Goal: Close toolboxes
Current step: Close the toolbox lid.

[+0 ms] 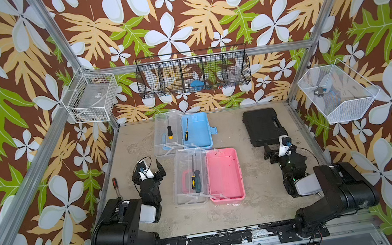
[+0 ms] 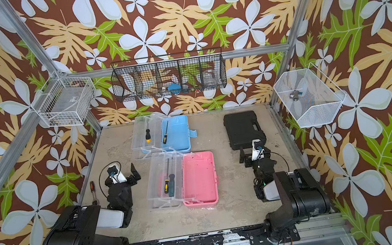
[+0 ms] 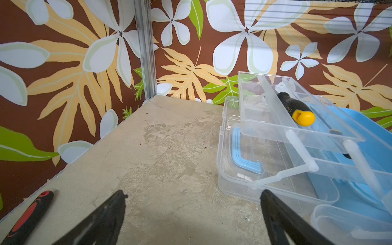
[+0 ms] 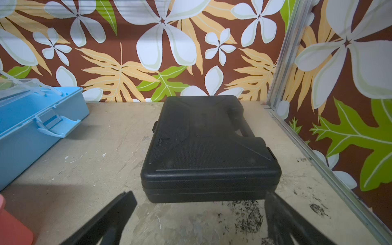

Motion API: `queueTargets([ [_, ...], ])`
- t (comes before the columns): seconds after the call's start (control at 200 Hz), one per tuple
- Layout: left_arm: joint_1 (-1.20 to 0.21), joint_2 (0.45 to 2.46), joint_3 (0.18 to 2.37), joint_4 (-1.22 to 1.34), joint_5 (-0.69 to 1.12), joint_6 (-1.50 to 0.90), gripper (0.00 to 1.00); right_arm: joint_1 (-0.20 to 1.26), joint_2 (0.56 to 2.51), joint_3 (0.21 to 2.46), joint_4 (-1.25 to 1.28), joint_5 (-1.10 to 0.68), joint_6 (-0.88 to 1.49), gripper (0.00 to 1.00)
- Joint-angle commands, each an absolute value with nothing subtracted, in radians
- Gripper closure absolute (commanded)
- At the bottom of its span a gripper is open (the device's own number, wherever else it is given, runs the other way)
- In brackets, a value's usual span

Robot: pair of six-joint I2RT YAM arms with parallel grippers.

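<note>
Above the rough table (image 1: 259,198), the left fingers (image 3: 101,220) and the right fingers (image 4: 110,218) stand wide apart, holding nothing. The pink toolbox (image 1: 223,174) and the light-blue toolbox (image 1: 197,128) lie open mid-table, clear plastic lids (image 1: 180,183) flat.

Two toolboxes sit on the bench (image 1: 253,198): one light blue toolbox (image 1: 197,130) and one pink toolbox (image 1: 223,174). There is one black hard case (image 1: 261,126).

Four hand tools can be counted for certain:
- one yellow-capped screwdriver (image 1: 169,132) in the blue box's clear part
- one yellow-and-black screwdriver (image 1: 186,133) in its blue base
- one teal-handled screwdriver (image 1: 196,179) in the pink box's clear part
- one red-handled tool (image 1: 114,184) on the bench

A second handle may lie beside the teal one, but I cannot tell.

Three baskets hang on the walls: one white wire basket (image 1: 91,99), one white mesh basket (image 1: 338,94) and one black basket (image 1: 192,72) with five compartments.

There are two arms, the left arm (image 1: 123,226) and the right arm (image 1: 341,185).
</note>
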State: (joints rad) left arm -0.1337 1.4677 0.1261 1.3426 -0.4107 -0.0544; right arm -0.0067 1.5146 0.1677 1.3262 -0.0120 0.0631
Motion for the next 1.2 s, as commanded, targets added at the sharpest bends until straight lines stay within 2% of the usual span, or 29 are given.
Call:
queueTargets([
  [0.0, -0.134, 1.465, 0.126, 1.371, -0.410, -0.049, 0.00, -0.006, 1.513, 0.175, 1.330, 0.001, 0.051, 0.00],
  [0.721, -0.129, 1.462, 0.130, 1.358, -0.394, -0.057, 0.00, 0.000, 1.511, 0.175, 1.327, 0.015, 0.046, 0.00],
  [0.961, -0.135, 1.443, 0.127, 1.350, -0.454, -0.063, 0.00, 0.013, 1.504, 0.176, 1.326, 0.049, 0.039, 0.00],
  [1.026, -0.146, 1.402, 0.102, 1.368, -0.420, -0.043, 0.01, 0.025, 1.423, 0.218, 1.181, 0.081, 0.035, 0.00],
  [1.056, -0.185, 1.379, 0.113, 1.353, -0.500, -0.011, 0.00, 0.029, 1.378, 0.254, 1.079, 0.096, 0.035, 0.00],
  [1.091, -0.228, 1.319, 0.155, 1.234, -0.586, 0.015, 0.00, 0.035, 1.331, 0.304, 0.950, 0.111, 0.046, 0.00],
  [1.196, -0.255, 1.167, 0.343, 0.835, -0.552, -0.042, 0.01, 0.073, 1.236, 0.463, 0.578, 0.075, 0.185, 0.00],
])
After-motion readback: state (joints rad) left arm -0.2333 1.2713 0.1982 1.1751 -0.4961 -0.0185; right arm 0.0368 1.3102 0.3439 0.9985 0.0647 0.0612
